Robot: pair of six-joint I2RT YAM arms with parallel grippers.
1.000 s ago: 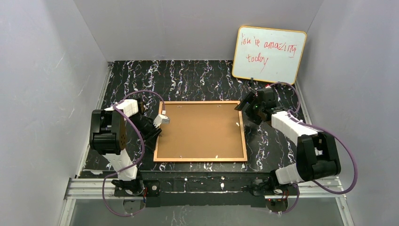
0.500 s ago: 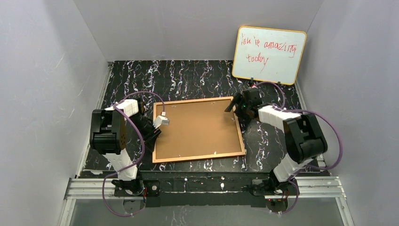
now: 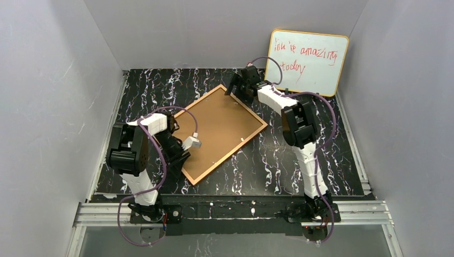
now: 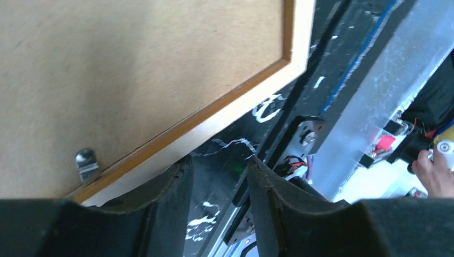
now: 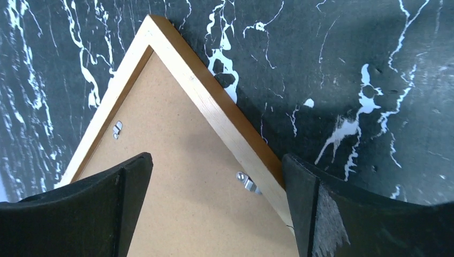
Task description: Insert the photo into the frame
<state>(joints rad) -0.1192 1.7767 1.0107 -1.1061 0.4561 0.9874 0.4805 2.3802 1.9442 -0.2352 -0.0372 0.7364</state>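
I'm seeing a black, white-veined tabletop (image 3: 225, 80) boxed in by grey walls (image 3: 203, 32), with a whiteboard (image 3: 306, 61) at the back scrawled "amazing today" in red. My frame (image 3: 222, 128) lies back-up, diagonal mid-table; left gripper (image 4: 219, 166) and right gripper (image 5: 217, 158) are both spread, holding nothing.

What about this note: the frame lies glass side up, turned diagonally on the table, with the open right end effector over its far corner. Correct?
No. The frame lies back side up: the right wrist view shows its brown backing board and a metal clip. It is turned diagonally, with the open right end effector over its far corner.
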